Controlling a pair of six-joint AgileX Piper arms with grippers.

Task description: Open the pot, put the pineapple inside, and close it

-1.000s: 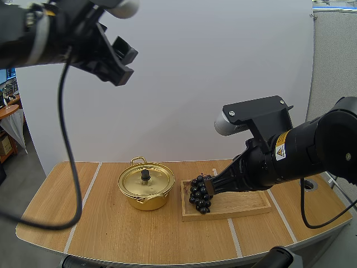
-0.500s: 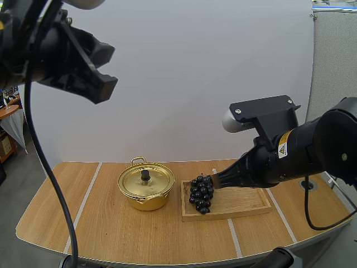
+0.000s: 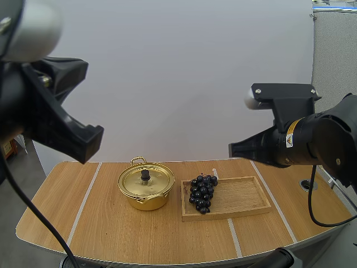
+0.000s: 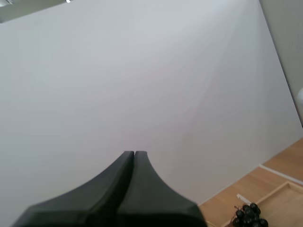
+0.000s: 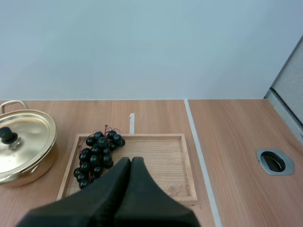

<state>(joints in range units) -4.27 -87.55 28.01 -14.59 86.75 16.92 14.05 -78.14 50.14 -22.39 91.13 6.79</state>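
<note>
A gold pot with its lid on and a black knob stands left of centre on the wooden table. A bunch of dark grapes lies on the left end of a wooden tray beside the pot. My right gripper hangs shut, well above the tray and apart from the grapes. From the right wrist, the shut fingers point down at the tray, with the grapes and pot beyond. My left gripper is shut on nothing, high up; grapes show far below it.
My left arm looms large and high over the table's left side. A round metal-rimmed hole sits in the tabletop right of the tray. Pale lines cross the table, and bare wood lies in front of the pot and tray.
My right gripper has pulled up and to the right, away from the grapes, which stay on the tray. My left gripper has gone from open to shut as its arm swung lower.
</note>
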